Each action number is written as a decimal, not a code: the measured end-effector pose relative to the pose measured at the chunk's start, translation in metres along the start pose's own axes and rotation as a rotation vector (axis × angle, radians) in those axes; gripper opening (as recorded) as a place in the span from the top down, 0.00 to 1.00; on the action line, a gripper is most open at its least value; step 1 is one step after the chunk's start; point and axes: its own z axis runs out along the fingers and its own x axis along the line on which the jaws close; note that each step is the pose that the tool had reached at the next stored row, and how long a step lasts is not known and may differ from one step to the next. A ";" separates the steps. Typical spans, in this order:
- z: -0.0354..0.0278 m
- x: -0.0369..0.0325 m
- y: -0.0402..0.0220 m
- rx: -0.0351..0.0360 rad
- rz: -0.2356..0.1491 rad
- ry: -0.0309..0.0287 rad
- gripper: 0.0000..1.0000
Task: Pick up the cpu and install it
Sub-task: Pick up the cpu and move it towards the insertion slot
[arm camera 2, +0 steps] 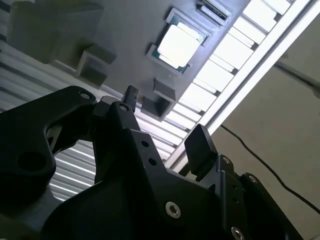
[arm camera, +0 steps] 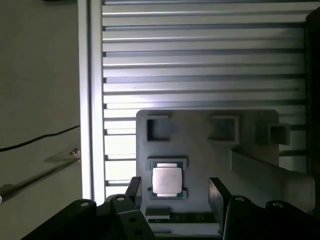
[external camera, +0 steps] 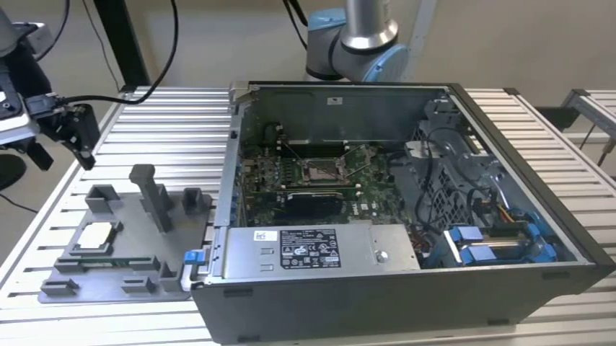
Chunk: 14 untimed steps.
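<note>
The cpu (external camera: 94, 236) is a small square chip with a silvery top, lying flat in a recess of the grey tray (external camera: 135, 245) on the exterior view's left. My gripper (external camera: 63, 155) hangs open in the air above the table, behind the tray and well clear of the chip. In the first wrist view the cpu (arm camera: 166, 180) shows far below, between the two black fingertips (arm camera: 217, 192), with the gripper (arm camera: 175, 192) holding nothing. The second wrist view has the cpu (arm camera 2: 180, 46) beyond the open gripper (arm camera 2: 165, 122).
An open computer case (external camera: 405, 288) stands right of the tray, its motherboard socket (external camera: 321, 171) exposed and a silver power-supply box (external camera: 313, 249) at the front. Upright grey blocks (external camera: 154, 194) rise from the tray. The slatted table edge (arm camera: 85, 100) lies close by.
</note>
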 end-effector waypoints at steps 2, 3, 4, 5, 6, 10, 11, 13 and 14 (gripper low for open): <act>0.0036 -0.0002 -0.0002 0.0000 -0.001 0.0000 0.00; 0.0056 -0.0002 -0.0004 0.0000 -0.001 0.0001 0.00; 0.0073 -0.0003 -0.0007 -0.0001 -0.001 0.0001 0.00; 0.0092 -0.0004 -0.0011 -0.0001 -0.002 0.0001 0.00; 0.0109 -0.0004 -0.0015 -0.0001 -0.002 0.0001 0.00; 0.0182 -0.0005 -0.0033 -0.0002 -0.003 0.0001 0.00; 0.0199 -0.0005 -0.0038 -0.0001 -0.003 0.0002 0.00; 0.0234 -0.0004 -0.0046 -0.0001 -0.003 0.0003 0.00; 0.0252 -0.0005 -0.0051 0.0000 -0.004 0.0003 0.00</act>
